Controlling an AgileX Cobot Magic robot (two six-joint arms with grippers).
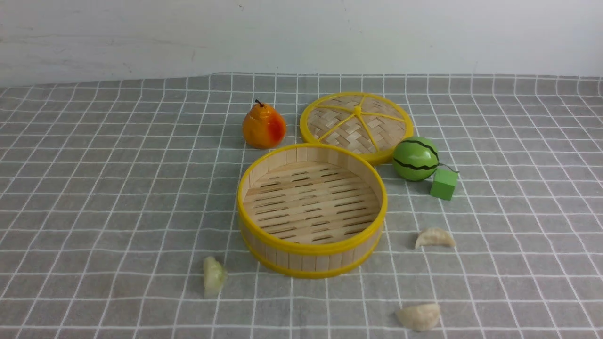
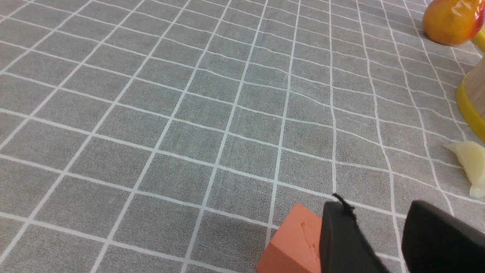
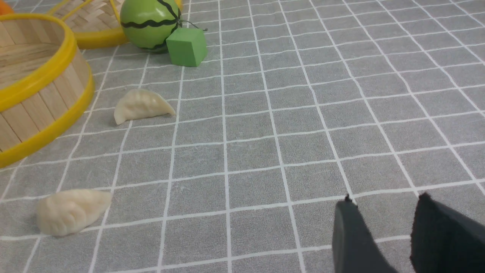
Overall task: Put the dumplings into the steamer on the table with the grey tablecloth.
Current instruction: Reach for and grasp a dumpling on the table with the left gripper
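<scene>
The steamer (image 1: 306, 261) stands empty in the middle of the grey tablecloth (image 1: 94, 188) that covers the table. Three dumplings lie on the cloth around it: a greenish one (image 1: 214, 275) at its front left, a cream one (image 1: 434, 238) at its right and another (image 1: 419, 315) nearer the front. Neither gripper shows in the front view. My left gripper (image 2: 377, 208) is open over bare cloth, with the greenish dumpling (image 2: 471, 163) and the steamer wall (image 2: 468, 104) off to one side. My right gripper (image 3: 385, 201) is open and empty, well apart from the two cream dumplings (image 3: 142, 106) (image 3: 72, 211) and the steamer (image 3: 45, 102).
Behind the steamer lie its woven lid (image 1: 356, 123) and an orange pear (image 1: 264, 126). A toy watermelon (image 1: 416, 158) and a green cube (image 1: 444, 183) sit at the steamer's right rear. An orange block (image 2: 299, 242) rests right beside one left finger.
</scene>
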